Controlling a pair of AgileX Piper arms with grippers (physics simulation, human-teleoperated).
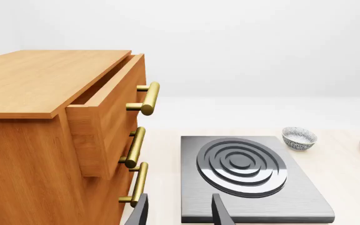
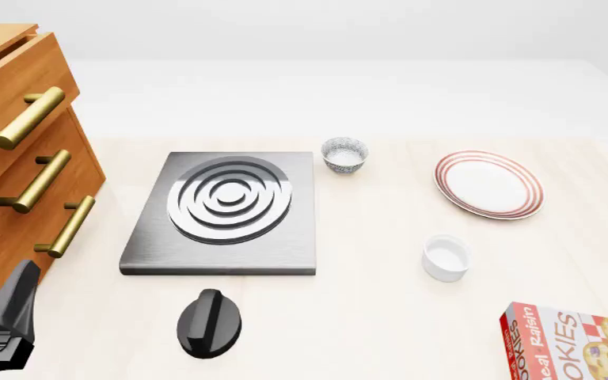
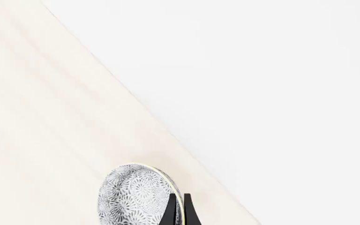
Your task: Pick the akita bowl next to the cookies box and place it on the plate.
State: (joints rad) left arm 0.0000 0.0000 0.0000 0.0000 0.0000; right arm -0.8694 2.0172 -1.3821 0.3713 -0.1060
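Pale wood worktop (image 2: 389, 317) carries everything, with plain white beyond its far edge.

1. Wooden drawer cabinet (image 2: 9, 198): stands at the left edge. It has three brass bar handles, and the top drawer is pulled partly out.
2. Steel hob plate (image 2: 283, 237): lies just right of the cabinet, with raised concentric rings on its surface.
3. Plate (image 2: 446, 178): sits toward the far right, flat, with nothing on it.
4. Cookies box (image 2: 573, 344): lies flat at the near right corner, cut off by the frame.
5. Black knob (image 2: 210, 323): lies near the front edge of the hob plate.
6. Plain white cup (image 2: 446, 257): stands upright between the plate and the cookies box.
7. Second speckled bowl (image 2: 344, 154): stands upright just beyond the far right corner of the hob plate.
8. Akita bowl (image 3: 133, 199): seen only in the right wrist view, over the worktop close to one edge, patterned outside facing the camera. Whether it rests on the surface or is lifted cannot be told.
9. Right gripper (image 3: 178, 213): fingers pinched together on the rim of the akita bowl.
10. Left gripper (image 1: 180, 213): at the near left corner by the cabinet, fingers spread, grasping nothing.
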